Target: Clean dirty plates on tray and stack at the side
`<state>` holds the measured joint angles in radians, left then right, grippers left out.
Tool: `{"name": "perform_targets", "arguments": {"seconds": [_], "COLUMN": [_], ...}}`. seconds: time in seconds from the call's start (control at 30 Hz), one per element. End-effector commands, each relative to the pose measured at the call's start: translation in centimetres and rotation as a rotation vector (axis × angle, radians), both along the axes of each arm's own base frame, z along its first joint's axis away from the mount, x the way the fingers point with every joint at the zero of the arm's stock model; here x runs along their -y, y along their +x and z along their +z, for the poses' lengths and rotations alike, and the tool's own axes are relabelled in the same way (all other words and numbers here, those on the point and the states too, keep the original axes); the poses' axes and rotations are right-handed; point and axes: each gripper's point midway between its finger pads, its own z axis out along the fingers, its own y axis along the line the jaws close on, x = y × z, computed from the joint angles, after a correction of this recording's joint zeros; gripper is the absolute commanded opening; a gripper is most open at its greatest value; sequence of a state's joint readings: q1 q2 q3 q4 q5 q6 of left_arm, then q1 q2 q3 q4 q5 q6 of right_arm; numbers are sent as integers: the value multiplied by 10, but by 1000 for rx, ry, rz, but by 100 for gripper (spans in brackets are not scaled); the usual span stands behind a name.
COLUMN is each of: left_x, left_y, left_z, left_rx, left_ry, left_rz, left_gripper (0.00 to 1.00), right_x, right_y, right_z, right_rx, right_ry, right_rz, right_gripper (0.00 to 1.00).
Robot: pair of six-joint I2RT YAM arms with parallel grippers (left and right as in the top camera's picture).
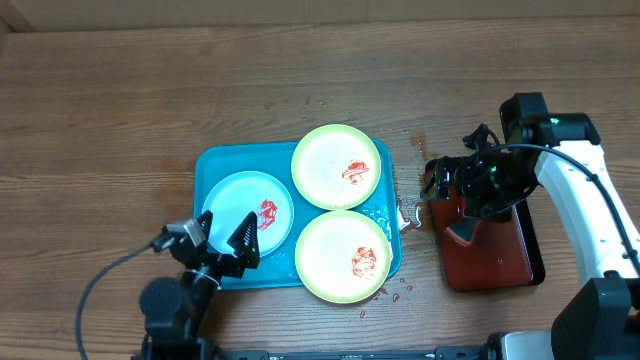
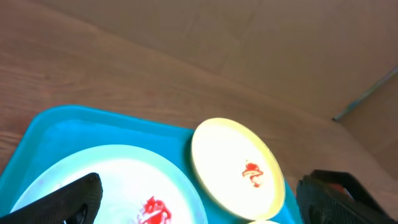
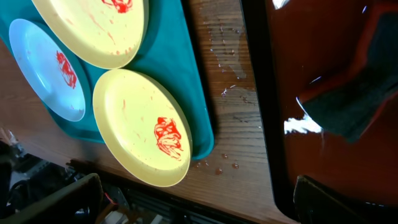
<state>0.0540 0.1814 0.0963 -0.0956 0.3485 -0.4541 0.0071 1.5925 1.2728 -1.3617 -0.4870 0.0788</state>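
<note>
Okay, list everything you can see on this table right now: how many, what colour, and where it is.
table: one, brown wood, under everything
blue tray: one, turquoise, mid-table
green-rimmed plates: two, lime rim and pale centre, right half of blue tray, the second nearer
blue plate: one, light blue, left half of blue tray
sauce smears: three, red, one per plate
brown tray: one, dark red-brown, right of blue tray
pad: one, dark grey, on brown tray
water drops: several, clear, between the trays
left gripper: black, open, over blue plate's near edge
right gripper: black, open, by brown tray's far end
</note>
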Motion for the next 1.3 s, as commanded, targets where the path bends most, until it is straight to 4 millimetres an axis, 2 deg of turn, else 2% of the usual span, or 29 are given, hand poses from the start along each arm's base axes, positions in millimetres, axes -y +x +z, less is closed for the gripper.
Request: {"name": "perform_targets", "arguments": {"seconds": [0.0, 0.13, 0.17, 0.3, 0.4, 0.47, 0.5, 0.6, 0.67, 0.73, 0.83, 0.93, 1.0, 1.27], "left_x": [4, 9, 15, 36, 53, 62, 63, 65, 64, 67, 73, 76, 77, 76], "left_y": [7, 29, 40, 67, 79, 86, 87, 93, 95, 95, 92, 96, 100, 98], "left_z": [53, 70, 73, 69, 54, 36, 28, -2, -17, -29, -36, -36, -35, -36], "left_rx": [15, -137, -229, -482, -648, -765, -814, -944, -982, -1008, -1042, -1029, -1011, -1022], "left_ry": [-15, -10, -10, -16, 36, 104, 139, 296, 368, 401, 374, 361, 358, 360], "left_rz": [-26, -68, -111, -211, -267, -272, -260, -201, -175, -174, -200, -203, -202, -202], "left_gripper": [100, 100, 100, 100, 100, 100, 100, 100, 100, 100, 100, 100, 100, 100], "right_x": [-2, -2, -2, 0, 5, 16, 23, 62, 80, 88, 78, 70, 70, 70], "right_y": [3, 8, 9, 16, 22, 27, 29, 30, 25, 20, 20, 26, 30, 42], "right_z": [4, 4, 4, 3, 1, -4, -7, -17, -18, -18, -18, -18, -17, -16], "right_rx": [29, 51, 59, 87, 113, 113, 107, 68, 30, 10, -2, 16, 32, 81], "right_ry": [15, 16, 16, 4, -32, -102, -146, -377, -482, -527, -473, -421, -418, -409], "right_rz": [-2, -2, -1, -1, -6, -48, -76, -235, -332, -364, -362, -365, -369, -379], "right_gripper": [100, 100, 100, 100, 100, 100, 100, 100, 100, 100, 100, 100, 100, 100]}}
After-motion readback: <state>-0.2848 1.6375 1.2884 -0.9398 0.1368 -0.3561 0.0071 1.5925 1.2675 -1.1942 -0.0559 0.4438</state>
